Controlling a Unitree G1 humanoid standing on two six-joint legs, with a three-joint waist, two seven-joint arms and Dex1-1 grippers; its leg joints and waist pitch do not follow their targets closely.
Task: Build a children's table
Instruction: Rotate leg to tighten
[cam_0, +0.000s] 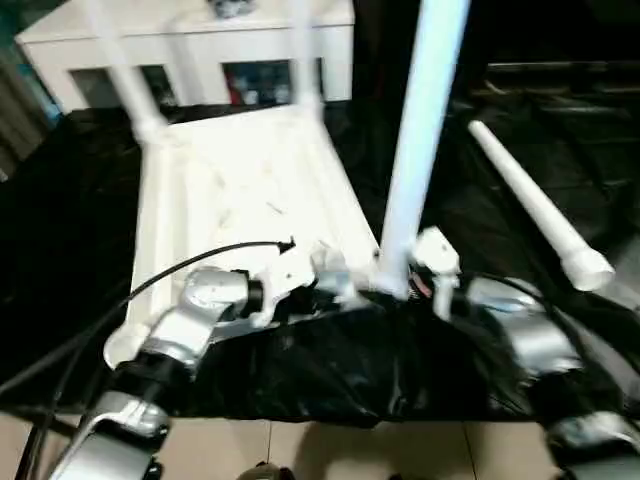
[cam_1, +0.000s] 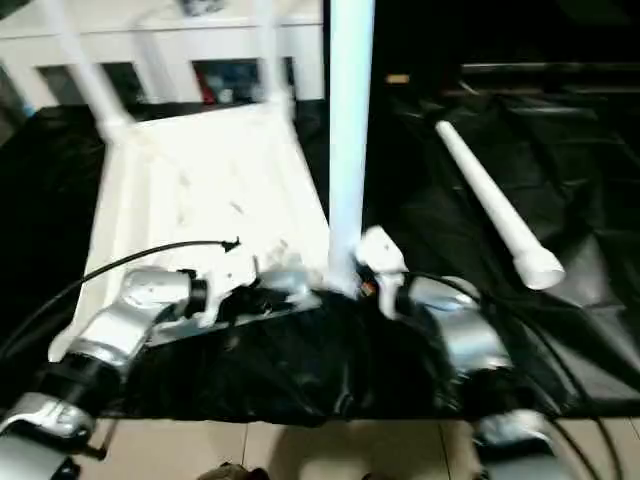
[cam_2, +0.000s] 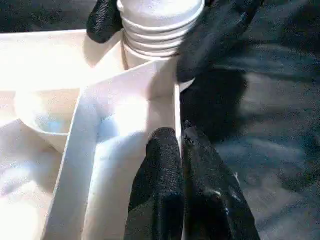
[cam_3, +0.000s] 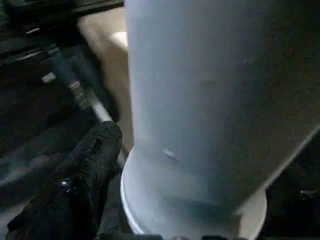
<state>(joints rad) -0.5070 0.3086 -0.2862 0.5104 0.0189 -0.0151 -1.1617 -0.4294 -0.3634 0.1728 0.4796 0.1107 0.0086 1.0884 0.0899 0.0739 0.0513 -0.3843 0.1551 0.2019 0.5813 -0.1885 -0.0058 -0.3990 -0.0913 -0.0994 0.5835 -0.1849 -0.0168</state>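
Note:
The white tabletop (cam_0: 240, 190) lies upside down on the black-draped table, ribs facing up. Two white legs (cam_0: 125, 75) (cam_0: 303, 60) stand in its far corner sockets. A third leg (cam_0: 420, 120) stands upright at the near right corner, its ribbed end (cam_2: 157, 30) at the socket. My right gripper (cam_0: 405, 282) is shut on its base, with black fingers (cam_2: 215, 35) on either side. My left gripper (cam_2: 176, 137) is shut on the tabletop's near rim wall (cam_2: 176, 102), just beside that corner. The fourth leg (cam_0: 540, 210) lies loose on the cloth to the right.
A white cabinet with glass doors (cam_0: 190, 40) stands behind the table. The black cloth (cam_0: 330, 370) hangs over the near table edge, with tiled floor (cam_0: 330, 450) below. A black cable (cam_0: 170, 275) runs along my left forearm.

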